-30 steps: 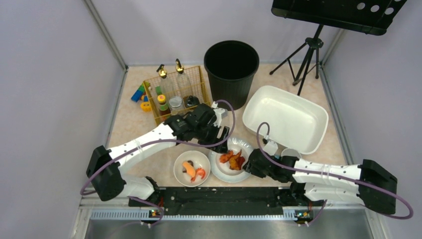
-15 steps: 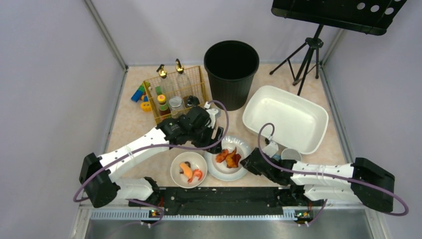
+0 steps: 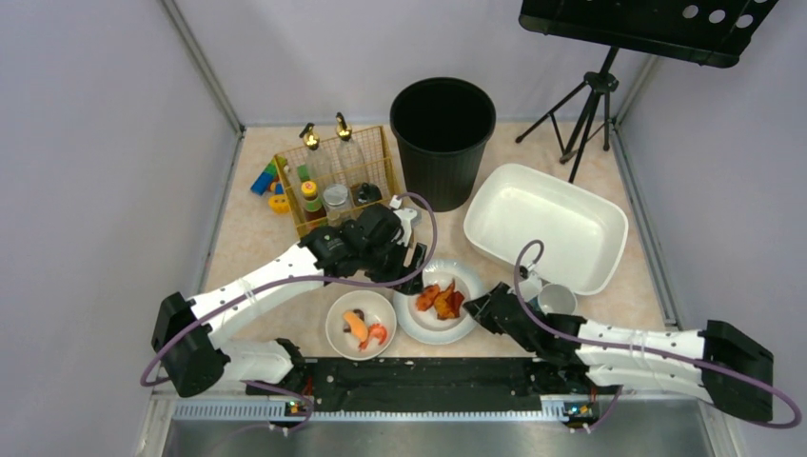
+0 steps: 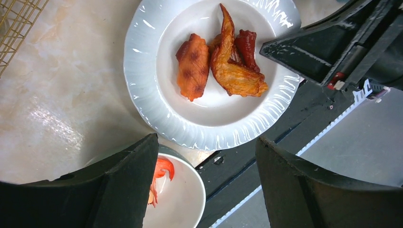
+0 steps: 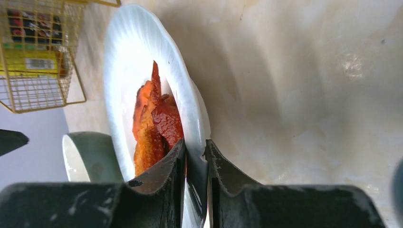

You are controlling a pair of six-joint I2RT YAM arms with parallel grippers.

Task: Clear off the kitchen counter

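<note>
We see the right gripper (image 3: 474, 309) low over the near edge of the kitchen counter (image 3: 257, 249), its 2 jaws drawn close together on the right rim of a white plate (image 3: 419, 329). In the right wrist view 1 finger (image 5: 166, 166) lies on the inner face of the rim and the other on the outer face, so the plate is pinched between them. The plate holds 3 browned chicken pieces (image 3: 440, 300) and lies on the counter near the black front rail (image 3: 419, 377). Whether its gripped edge is lifted off the surface, we cannot tell. The left gripper (image 3: 415, 274) hangs over the far left edge of the same plate with its jaws spread wide and nothing between them; its wrist view looks straight down on the plate and the chicken. Just left of the plate, touching or nearly touching it, stands a small white bowl (image 3: 335, 324) with an orange shrimp (image 3: 381, 332) and other bits of food inside. A white mug (image 3: 557, 300) stands on the counter just behind the right arm, close to the near corner of a white tub (image 3: 547, 228). Farther back stand a black bin (image 3: 442, 143) and a yellow wire basket (image 3: 282, 181) with bottles and jars in it.
</note>
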